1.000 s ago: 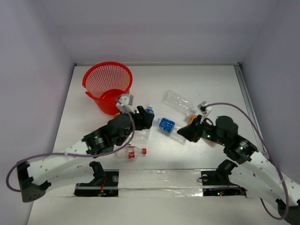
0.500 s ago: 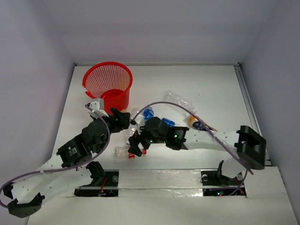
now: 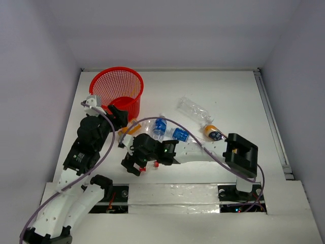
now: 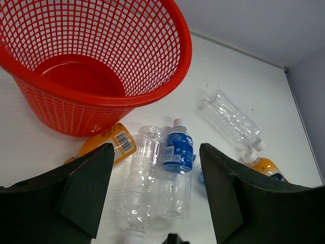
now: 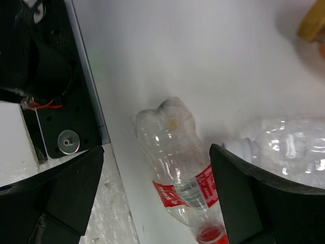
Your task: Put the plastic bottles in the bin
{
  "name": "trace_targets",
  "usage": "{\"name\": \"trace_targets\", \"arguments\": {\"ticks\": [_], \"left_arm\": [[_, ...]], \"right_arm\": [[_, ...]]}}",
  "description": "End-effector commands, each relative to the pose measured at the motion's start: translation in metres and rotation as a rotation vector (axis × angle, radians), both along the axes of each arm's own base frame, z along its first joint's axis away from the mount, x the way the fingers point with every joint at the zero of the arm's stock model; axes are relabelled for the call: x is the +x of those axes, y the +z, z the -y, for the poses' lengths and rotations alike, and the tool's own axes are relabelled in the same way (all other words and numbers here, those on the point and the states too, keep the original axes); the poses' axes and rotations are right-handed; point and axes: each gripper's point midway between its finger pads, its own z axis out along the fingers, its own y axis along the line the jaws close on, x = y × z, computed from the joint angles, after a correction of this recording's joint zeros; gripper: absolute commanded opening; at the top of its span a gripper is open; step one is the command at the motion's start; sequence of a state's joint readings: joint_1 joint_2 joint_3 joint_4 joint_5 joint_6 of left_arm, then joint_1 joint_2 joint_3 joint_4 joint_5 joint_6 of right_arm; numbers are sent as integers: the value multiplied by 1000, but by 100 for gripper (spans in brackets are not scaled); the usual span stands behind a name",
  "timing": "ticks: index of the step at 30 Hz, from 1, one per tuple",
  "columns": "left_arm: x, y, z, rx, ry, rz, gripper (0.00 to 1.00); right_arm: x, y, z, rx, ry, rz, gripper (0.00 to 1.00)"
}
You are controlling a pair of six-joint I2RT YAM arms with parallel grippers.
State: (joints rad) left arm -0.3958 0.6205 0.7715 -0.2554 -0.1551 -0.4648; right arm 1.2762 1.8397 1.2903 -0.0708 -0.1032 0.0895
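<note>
Plastic bottles (image 4: 177,152) lie on the bench (image 4: 254,66) outside the bin (image 4: 152,96), an orange bottle (image 4: 109,145) partly hidden at its base. The left end effector (image 4: 156,152) and right end effector (image 5: 157,152) gape, the latter above a red-labelled bottle (image 5: 177,152).

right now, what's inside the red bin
Only the bare red floor shows inside the bin; nothing lies on it. The near wall hides the floor's closest edge.

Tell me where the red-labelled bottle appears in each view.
Top external: red-labelled bottle at near edge, mostly under the right gripper.
Left wrist: not in it.
Right wrist: the bottle lies lower centre, between open fingers.
Shared landmark: orange bottle beside the bin.
</note>
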Motion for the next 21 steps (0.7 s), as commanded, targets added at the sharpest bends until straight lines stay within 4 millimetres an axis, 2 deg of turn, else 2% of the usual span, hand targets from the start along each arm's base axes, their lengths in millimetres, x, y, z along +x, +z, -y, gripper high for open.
{"name": "trace_targets", "arguments": {"ticks": [1, 2, 7, 10, 11, 15, 21], "left_arm": [[2, 15, 12, 0, -105, 66, 65], [5, 15, 6, 3, -86, 69, 65], [4, 18, 9, -5, -122, 76, 65], [4, 41, 6, -13, -124, 122, 66], [4, 54, 6, -17, -122, 149, 66], [2, 78, 5, -23, -121, 195, 66], [3, 87, 7, -35, -124, 218, 67]], "right_arm": [[-8, -4, -7, -50, 38, 43, 90], [-11, -5, -8, -60, 50, 51, 89], [-10, -22, -9, -126, 50, 64, 90], [-16, -33, -11, -171, 57, 72, 90], [-15, -39, -11, -187, 53, 72, 90], [-12, -49, -12, -223, 63, 89, 90], [-12, -60, -8, -268, 75, 88, 87]]}}
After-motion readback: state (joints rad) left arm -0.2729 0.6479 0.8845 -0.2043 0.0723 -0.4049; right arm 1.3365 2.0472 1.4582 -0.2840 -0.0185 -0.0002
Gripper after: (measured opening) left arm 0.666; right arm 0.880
